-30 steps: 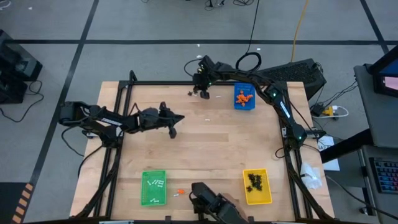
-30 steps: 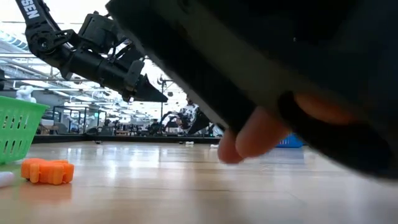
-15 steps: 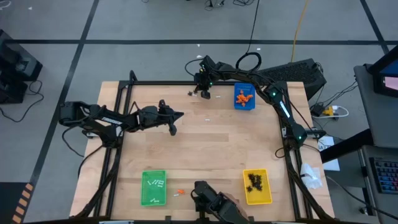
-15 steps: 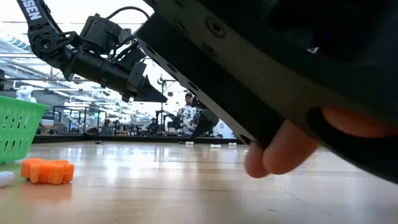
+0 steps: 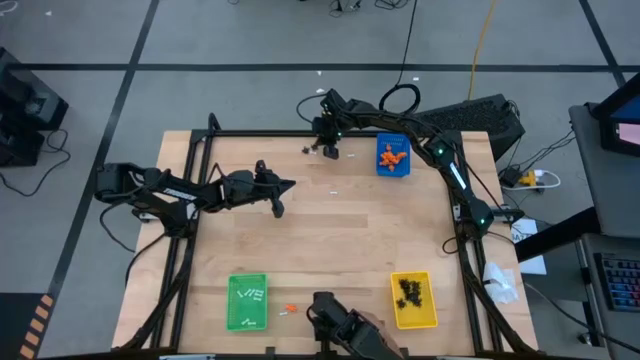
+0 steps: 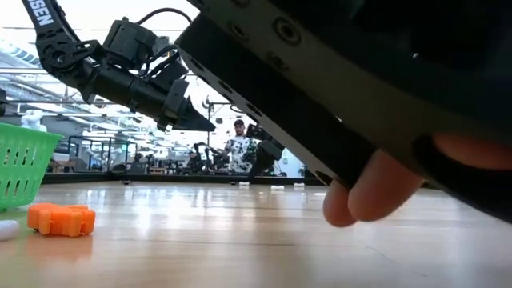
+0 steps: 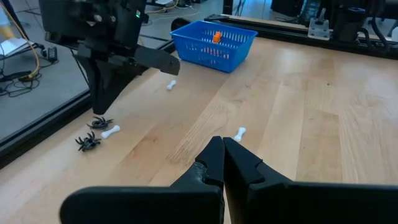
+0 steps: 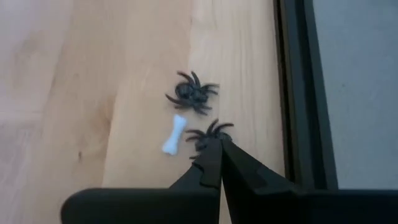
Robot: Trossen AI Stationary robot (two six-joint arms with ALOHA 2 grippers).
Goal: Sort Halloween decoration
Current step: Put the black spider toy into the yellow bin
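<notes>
spiders point(image 8: 193, 92) and bone point(image 8: 174, 134) under closed right gripper point(image 8: 220, 151); left gripper point(image 7: 222, 148) closed, empty, mid-table.

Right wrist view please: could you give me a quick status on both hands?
Right hand shut, tips at a black spider near the table's far edge. Second spider and white bone beside it. Left hand shut, empty, mid-table.

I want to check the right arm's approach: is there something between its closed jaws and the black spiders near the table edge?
Nothing visible stands between them. The right gripper hangs with jaws shut directly at the nearer spider. A white bone lies beside it and a second spider lies just beyond; neither blocks the way, though both are close.
</notes>
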